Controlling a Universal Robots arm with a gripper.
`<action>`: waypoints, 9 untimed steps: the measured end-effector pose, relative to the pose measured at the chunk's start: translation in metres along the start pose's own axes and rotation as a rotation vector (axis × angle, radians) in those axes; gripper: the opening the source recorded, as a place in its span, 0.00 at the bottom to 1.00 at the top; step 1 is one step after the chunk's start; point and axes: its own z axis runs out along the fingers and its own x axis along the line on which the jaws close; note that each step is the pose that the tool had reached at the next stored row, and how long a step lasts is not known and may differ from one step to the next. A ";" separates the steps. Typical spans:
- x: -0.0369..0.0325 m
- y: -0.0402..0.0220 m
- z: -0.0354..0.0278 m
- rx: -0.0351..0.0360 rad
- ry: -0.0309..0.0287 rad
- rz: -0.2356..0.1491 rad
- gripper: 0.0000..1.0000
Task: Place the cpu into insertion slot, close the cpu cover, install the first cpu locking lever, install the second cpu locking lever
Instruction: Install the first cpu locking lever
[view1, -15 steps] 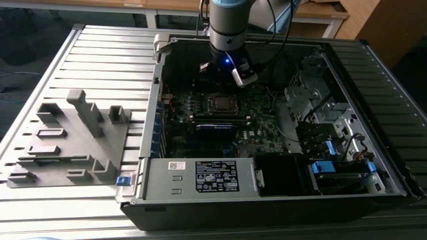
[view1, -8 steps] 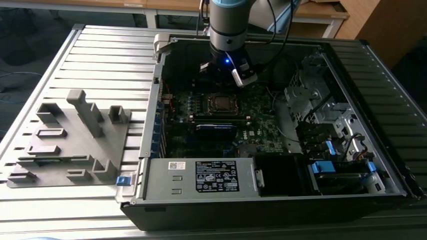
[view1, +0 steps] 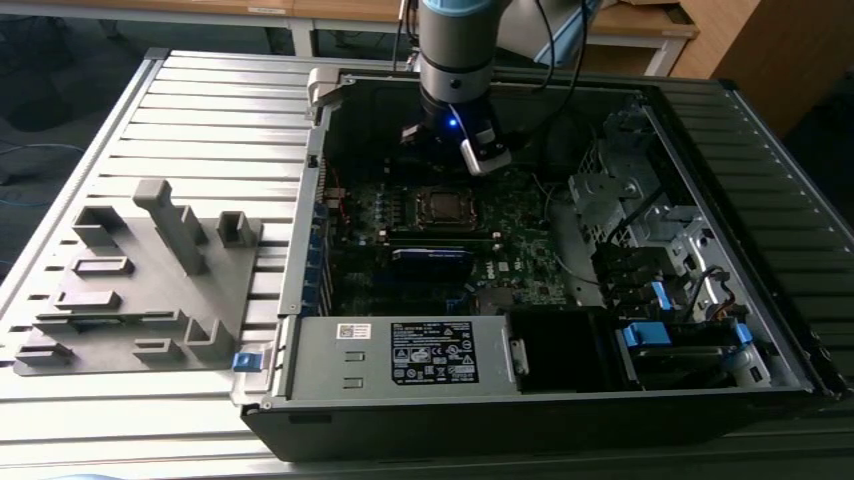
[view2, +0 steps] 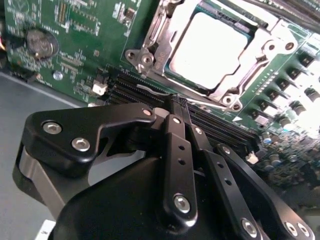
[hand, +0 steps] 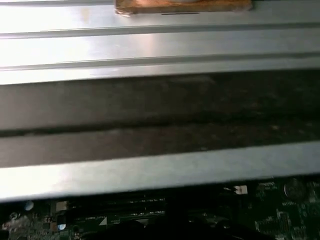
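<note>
- My pincer (view2: 177, 102) is narrow: in the second wrist view the two black fingers meet at their tips and there is nothing between them.
- It hangs low inside the open computer case (view1: 287, 300), over the green board (view2: 100, 30) and just beside the dark memory slots (view2: 130, 85).
- The cpu (view2: 207, 47) lies flat in its socket with the pale metal top facing up. The socket is near my fingertips, but they do not touch it.
- The cpu cover (view2: 220, 89) seems to lie down around the cpu, and its square opening shows the chip. So I judge that the placing and the closing are done, and that the work now is on the locking levers.
- A thin bright rod (view2: 150, 91) runs along the socket edge next to the memory slots. I think it is one lever, but I cannot tell if it is hooked or free.
- To do this step well, I would push with the closed tips on the rod only, not on the chip or on the slots.
- The push should be slow and go down and a little sideways, so that the rod slides under its catch and does not spring back.
- The small parts on the board near the socket are easy to damage, so my fingers should keep off them.
</note>
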 end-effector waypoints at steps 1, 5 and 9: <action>0.0000 0.0000 0.0002 0.0013 -0.0030 0.016 0.11; 0.0000 -0.0001 0.0002 0.0024 -0.0058 0.031 0.11; 0.0000 -0.0001 0.0006 0.0043 -0.0113 0.060 0.11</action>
